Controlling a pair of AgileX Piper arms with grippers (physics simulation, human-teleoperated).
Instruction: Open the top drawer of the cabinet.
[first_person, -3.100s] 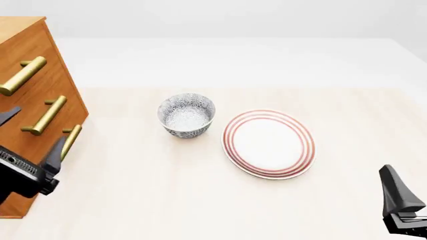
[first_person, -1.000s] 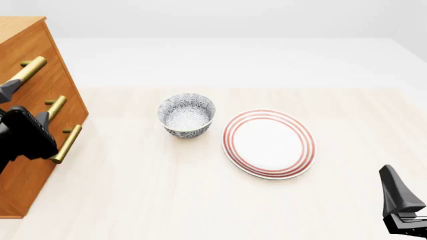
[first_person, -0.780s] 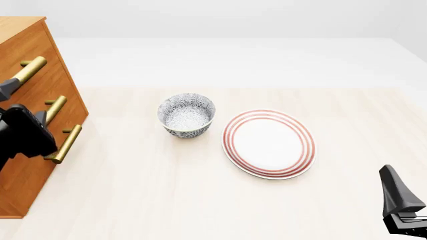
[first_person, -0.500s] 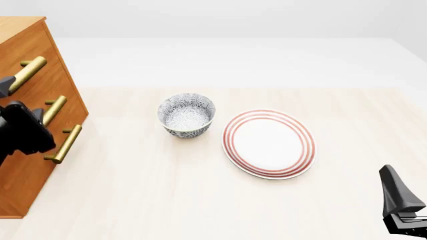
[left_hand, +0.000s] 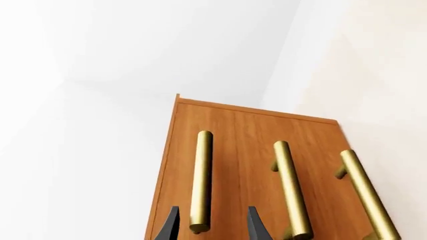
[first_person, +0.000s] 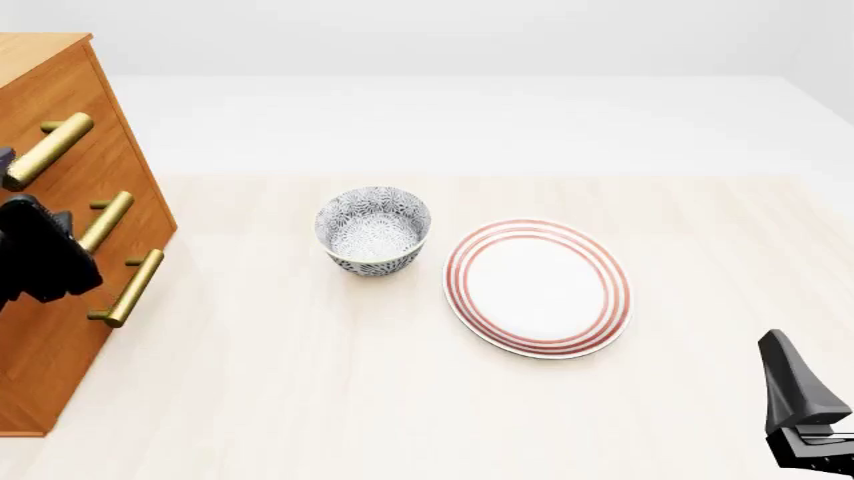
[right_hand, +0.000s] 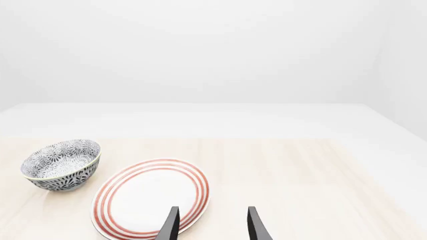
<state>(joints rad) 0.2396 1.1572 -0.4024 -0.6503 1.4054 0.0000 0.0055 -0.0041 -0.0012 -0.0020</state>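
Now the left claw, fingers spread, straddles the top drawer's brass bar handle: rigid, slick metal, best gripped mid-bar; cabinet looks heavy.

Simulated tabletop test scene, rendered rather than photographed.
A pale wood table stands among blank white surroundings; on it are a cabinet, a patterned bowl and a red-ringed plate, all flatly shaded.

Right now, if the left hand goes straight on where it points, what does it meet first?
Probably the top drawer's brass handle: the left hand is open, its fingers on either side of the bar's near end.
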